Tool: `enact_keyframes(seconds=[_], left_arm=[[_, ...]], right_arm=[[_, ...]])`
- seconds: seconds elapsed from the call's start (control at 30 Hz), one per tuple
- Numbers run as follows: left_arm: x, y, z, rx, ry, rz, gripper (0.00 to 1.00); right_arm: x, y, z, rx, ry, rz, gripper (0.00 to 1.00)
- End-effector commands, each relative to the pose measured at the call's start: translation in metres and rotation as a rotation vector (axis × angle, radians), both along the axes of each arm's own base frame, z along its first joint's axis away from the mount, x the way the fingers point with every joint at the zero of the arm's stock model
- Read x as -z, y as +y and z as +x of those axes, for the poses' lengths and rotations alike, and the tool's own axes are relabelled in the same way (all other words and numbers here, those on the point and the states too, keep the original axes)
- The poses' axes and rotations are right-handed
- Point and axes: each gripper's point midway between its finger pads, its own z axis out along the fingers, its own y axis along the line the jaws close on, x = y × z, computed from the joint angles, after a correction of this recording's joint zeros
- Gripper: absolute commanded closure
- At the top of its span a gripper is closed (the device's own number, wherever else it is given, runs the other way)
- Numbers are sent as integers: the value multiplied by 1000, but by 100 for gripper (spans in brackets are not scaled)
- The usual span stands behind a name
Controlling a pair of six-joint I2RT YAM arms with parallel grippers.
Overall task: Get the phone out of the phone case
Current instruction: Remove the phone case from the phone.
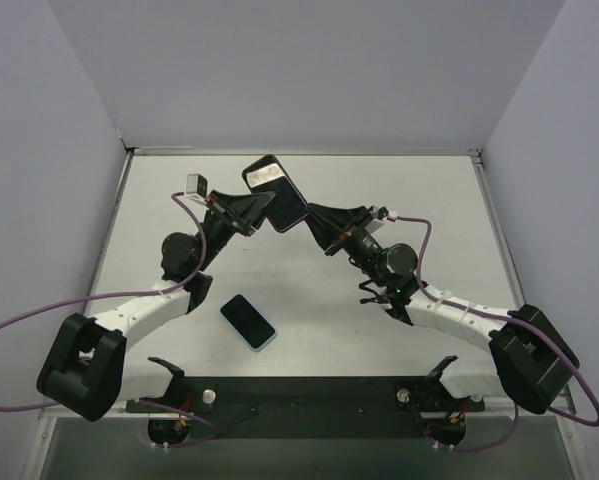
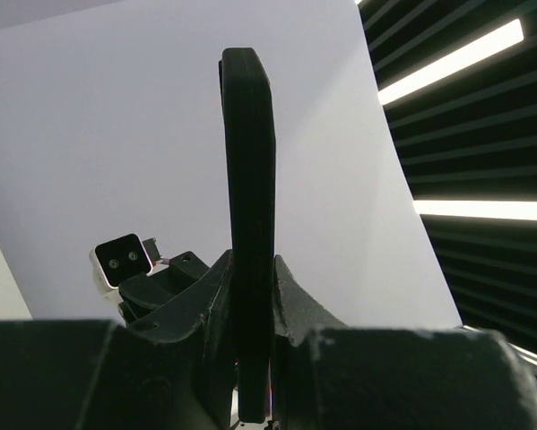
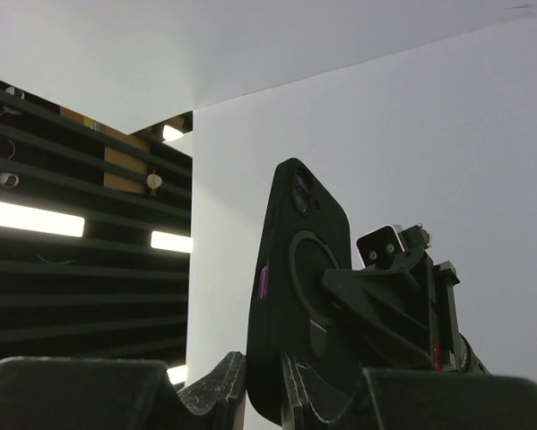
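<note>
A black phone case (image 1: 276,192) is held up in the air above the table's middle, edge-on in the left wrist view (image 2: 248,161). Its glossy front face shows in the top view. The right wrist view shows its back (image 3: 295,269) with a ring and a camera opening, and a purple bit in a side slot. My left gripper (image 1: 251,212) is shut on the case from the left (image 2: 250,305). My right gripper (image 1: 317,217) is shut on its lower edge from the right (image 3: 266,381).
A second phone with a dark screen and light blue rim (image 1: 247,321) lies flat on the white table (image 1: 399,190) in front of the arms. White walls stand behind and at both sides. Purple cables (image 1: 434,250) trail from both arms.
</note>
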Motion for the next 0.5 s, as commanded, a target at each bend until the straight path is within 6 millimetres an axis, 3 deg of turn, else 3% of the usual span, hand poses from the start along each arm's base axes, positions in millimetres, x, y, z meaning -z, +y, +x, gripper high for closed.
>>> enact_keyframes(seconds=[0.0,0.47], left_arm=[[-131,39,-118,119,-560,-311,100],[-155,44,-130,116,-602,-375,100]], right_arm=[[-78,-23,-33,-29,-221,252,100],[-87,-16,-30,-46,-227,269,100]])
